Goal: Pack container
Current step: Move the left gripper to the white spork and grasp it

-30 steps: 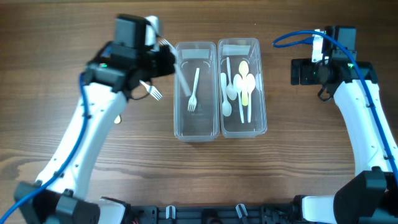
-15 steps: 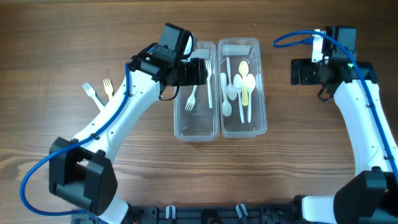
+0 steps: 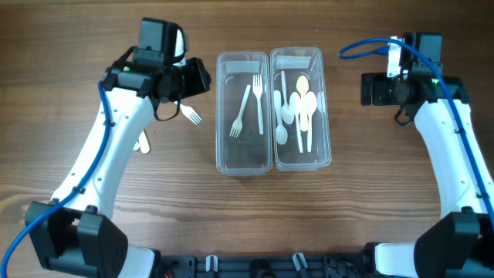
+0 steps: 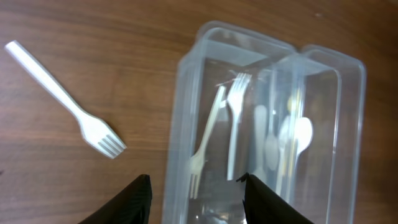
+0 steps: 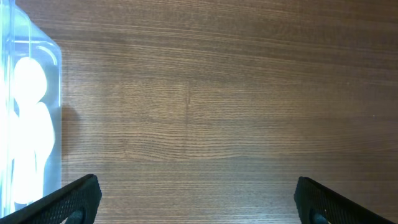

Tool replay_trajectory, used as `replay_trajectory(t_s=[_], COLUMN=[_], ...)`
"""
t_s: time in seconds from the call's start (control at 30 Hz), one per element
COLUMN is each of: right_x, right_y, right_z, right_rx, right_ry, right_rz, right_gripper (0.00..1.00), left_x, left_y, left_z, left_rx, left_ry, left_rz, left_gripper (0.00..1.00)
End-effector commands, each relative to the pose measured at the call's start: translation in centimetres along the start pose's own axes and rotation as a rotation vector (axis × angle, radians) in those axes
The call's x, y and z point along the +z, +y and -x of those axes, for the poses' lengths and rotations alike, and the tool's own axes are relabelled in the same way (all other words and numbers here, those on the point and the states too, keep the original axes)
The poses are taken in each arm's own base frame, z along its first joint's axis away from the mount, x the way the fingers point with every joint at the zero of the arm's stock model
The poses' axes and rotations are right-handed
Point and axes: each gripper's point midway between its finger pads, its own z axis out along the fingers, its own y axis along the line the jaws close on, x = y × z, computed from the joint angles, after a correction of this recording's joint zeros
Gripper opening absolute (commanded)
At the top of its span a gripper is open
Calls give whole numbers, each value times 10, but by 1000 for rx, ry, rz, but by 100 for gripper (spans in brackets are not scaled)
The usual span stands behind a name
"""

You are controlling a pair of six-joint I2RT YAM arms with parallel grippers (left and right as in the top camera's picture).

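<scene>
**Two forks (image 3: pixel 242 108) packed, three loose**

On the table (image 3: pixel 355 208), the left container (image 3: pixel 225 154) holds two forks and the right container (image 3: pixel 326 150) holds spoons (image 3: pixel 297 104). One loose fork (image 4: pixel 69 107) shows whole from my left wrist; overhead, my arm hides its handle. My left gripper (image 4: pixel 198 202) and right gripper (image 5: pixel 196 199) are spread, empty.

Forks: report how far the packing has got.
Done: two forks lie in the left container, spoons in the right container. In hand: nothing; the left gripper is open and empty beside it. Left: three forks on the table, two of them mostly hidden under the left arm.
</scene>
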Motion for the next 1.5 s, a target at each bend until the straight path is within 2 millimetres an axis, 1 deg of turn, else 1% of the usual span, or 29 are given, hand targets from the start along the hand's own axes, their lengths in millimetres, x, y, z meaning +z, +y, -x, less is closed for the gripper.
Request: replay_trajectory(t_s=[0.0,0.1,0.2,0.23,0.3,0.33,0.37,0.5,0.6,0.67,0.7,0.77,0.87,0.97,1.03,1.1,1.2,1.47], right_x=[-9,-9,-9,-9,-9,-9,-9,-9,-9,-9,-9,-9,-9,-9,-9,-9,-9,-9], right_y=[-7,-7,-7,-7,-7,-7,-7,-7,-7,-7,-7,-7,-7,-7,-7,-7,-7,-7], right_z=[8,8,8,8,8,8,8,8,8,8,8,8,8,8,8,8,8,8], right_rx=[-2,-2,-2,-2,-2,-2,-2,-2,-2,-2,-2,-2,-2,-1,-2,-2,-2,-2], right_ry=[-28,-28,-28,-28,-28,-28,-28,-28,-28,-28,-28,-28,-28,-28,-28,-28,-28,-28], right_rz=[-25,-25,-25,-25,-25,-25,-25,-25,-25,-25,-25,-25,-25,-25,-25,-25,-25,-25], right_gripper=[100,100,100,100,100,100,100,100,100,100,100,100,100,100,100,100,100,100], left_x=[8,20,37,45,59,67,78,107,119,122,124,124,121,118,118,120,129,135], left_y=[22,32,43,47,53,57,61,74,83,89,92,97,107,115,117,119,124,125], left_z=[-4,-6,-10,-12,-15,-18,-22,-31,-35,-36,-37,-38,-38,-41,-44,-48,-54,-54], left_rx=[-103,-142,-228,-255,-288,-314,-340,-426,-503,-527,-532,-542,-552,-560,-561,-561,-562,-559], left_ry=[20,43,76,90,113,129,148,183,197,203,207,212,208,211,217,224,215,197], left_rz=[58,88,120,131,149,162,177,213,238,252,257,265,303,334,343,347,341,327], left_gripper=[48,49,57,59,61,61,64,67,66,65,69,69,63,61,59,58,59,59])
